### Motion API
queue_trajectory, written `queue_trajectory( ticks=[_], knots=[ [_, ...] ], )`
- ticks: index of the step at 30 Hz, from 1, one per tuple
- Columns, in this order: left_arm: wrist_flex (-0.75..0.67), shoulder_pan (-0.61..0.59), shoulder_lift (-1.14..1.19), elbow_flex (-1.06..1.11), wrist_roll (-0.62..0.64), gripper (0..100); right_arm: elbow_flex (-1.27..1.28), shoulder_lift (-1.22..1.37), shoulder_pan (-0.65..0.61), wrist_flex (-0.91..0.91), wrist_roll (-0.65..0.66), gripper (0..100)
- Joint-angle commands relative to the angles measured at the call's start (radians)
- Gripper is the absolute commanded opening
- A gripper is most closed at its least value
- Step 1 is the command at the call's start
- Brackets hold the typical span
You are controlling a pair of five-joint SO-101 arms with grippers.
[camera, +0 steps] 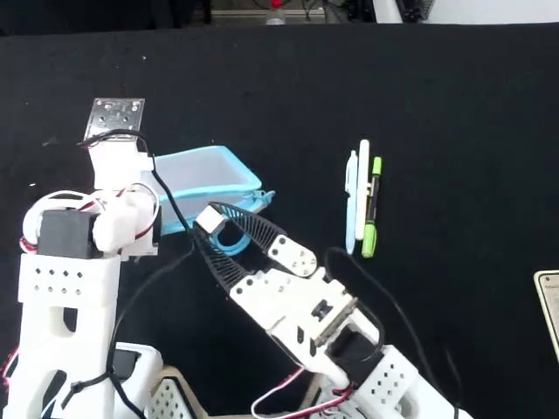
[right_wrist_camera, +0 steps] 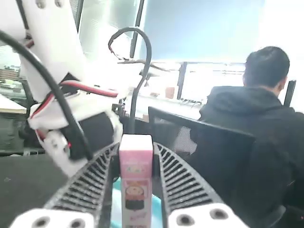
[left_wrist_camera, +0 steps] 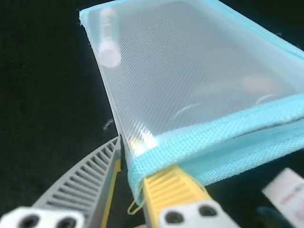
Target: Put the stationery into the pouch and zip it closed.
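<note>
A translucent light-blue pouch with a teal zipper edge lies left of the table's middle. My left gripper is shut on the pouch at a corner of its zipper edge. A white tube shows through the pouch wall. My right gripper is shut on a pink-and-white eraser, held clear of the pouch's open teal edge. A light-blue pen, a white pen and a green highlighter lie side by side on the black table, to the right of the pouch.
The left arm's white body stands over the near left end of the pouch. A metal plate is fixed to it. A pale card sits at the right edge. Black table surrounds the pens.
</note>
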Motion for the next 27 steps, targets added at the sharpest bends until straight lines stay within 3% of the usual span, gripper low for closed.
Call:
queue_trajectory(
  ticks=[1,10,27],
  knots=[
    [0.011,0.022,-0.011,-0.059,0.009,3,-0.002,-0.016,0.054,-0.077,-0.005,1.1],
    [0.051,0.024,-0.023,-0.087,-0.048,3,-0.002,-0.015,0.077,-0.077,-0.005,1.1],
    [0.064,0.047,-0.126,-0.099,-0.043,3,-0.062,-0.022,0.068,-0.048,-0.008,1.1]
  ],
)
